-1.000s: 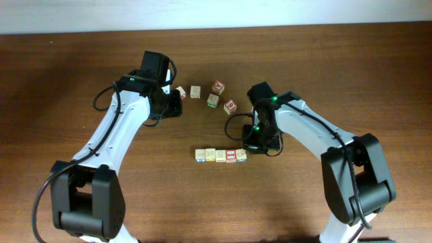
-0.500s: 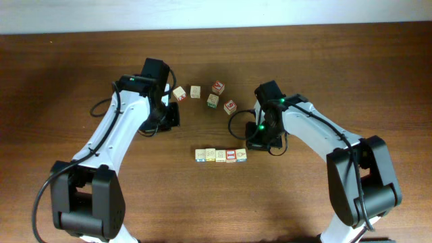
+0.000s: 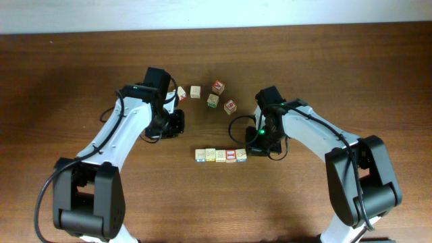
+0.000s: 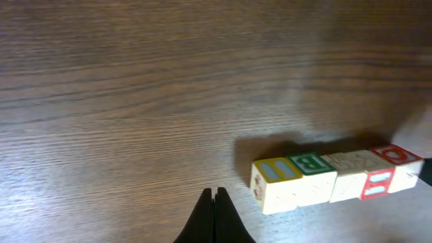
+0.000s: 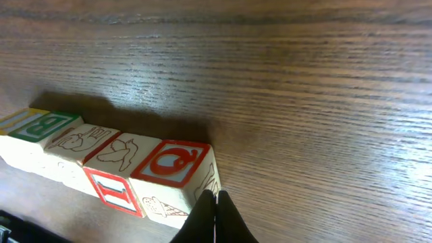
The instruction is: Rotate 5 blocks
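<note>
The right jaws are pinched shut and empty, their tip at the corner of the red-framed end block of the five blocks lined up on the desk, probably placed to nudge it round. The left jaws, also shut and empty, hover just short of the yellow-framed end block.

Five blocks in tight row, lower left on wooden bench, touching side to side, shadow behind.
Far end to near end: yellow-edged block, green B block, pale line-drawing block, bird-drawing block, red-framed Q block.
Red-framed I on bird block's side face; ice-cream cone on Q block's side.
Right claw at bottom edge, dark tips pressed together, nothing between them, just beside Q block's near corner; contact unclear.
</note>
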You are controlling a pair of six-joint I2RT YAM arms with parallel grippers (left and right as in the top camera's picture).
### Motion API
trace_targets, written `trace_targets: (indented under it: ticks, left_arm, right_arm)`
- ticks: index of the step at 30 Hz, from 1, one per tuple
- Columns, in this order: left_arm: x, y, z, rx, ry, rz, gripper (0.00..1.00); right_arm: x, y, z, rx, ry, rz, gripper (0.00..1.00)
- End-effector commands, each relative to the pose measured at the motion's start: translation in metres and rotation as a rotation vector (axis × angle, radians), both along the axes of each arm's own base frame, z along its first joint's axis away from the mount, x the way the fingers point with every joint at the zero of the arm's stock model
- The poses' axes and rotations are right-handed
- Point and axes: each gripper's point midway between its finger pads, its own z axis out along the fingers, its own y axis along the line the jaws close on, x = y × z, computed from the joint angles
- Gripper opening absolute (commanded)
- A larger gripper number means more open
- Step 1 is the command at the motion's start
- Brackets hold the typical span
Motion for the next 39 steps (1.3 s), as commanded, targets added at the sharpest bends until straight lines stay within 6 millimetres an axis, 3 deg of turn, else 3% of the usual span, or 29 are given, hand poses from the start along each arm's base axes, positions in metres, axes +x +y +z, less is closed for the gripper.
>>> trace_targets:
  ticks: [1,10,14,19,27,33,39]
  left_arm:
    - [-0.003,-0.005,-0.001,-0.037,0.007,-0.031,0.00]
    - [0.006,-0.007,0.000,-0.044,-0.030,-0.028,0.00]
    - [0.019,0.005,0.000,0.009,-0.089,-0.056,0.00]
    - [0.005,-0.013,0.004,-0.134,-0.082,-0.235,0.00]
    - [-0.004,-0.004,-0.015,-0.089,-0.092,-0.252,0.00]
    - [0.000,0.017,0.021,0.006,-0.245,-0.111,0.00]
    - [-0.029,-0.015,-0.008,-0.226,-0.166,-0.053,0.00]
  right_arm:
    - [-0.005,0.007,0.005,0.019,0.008,-0.009,0.04]
    - [-0.006,0.011,0.007,0.036,0.014,-0.009,0.04]
    - [0.000,0.001,0.006,0.022,0.005,-0.035,0.04]
    - [0.003,-0.005,0.005,0.026,-0.020,-0.003,0.04]
    - [0.005,-0.003,0.009,0.088,-0.045,0.054,0.04]
    - [0.013,-0.023,0.007,0.152,-0.047,-0.004,0.04]
    - [0.006,-0.022,0.000,0.158,-0.024,-0.026,0.04]
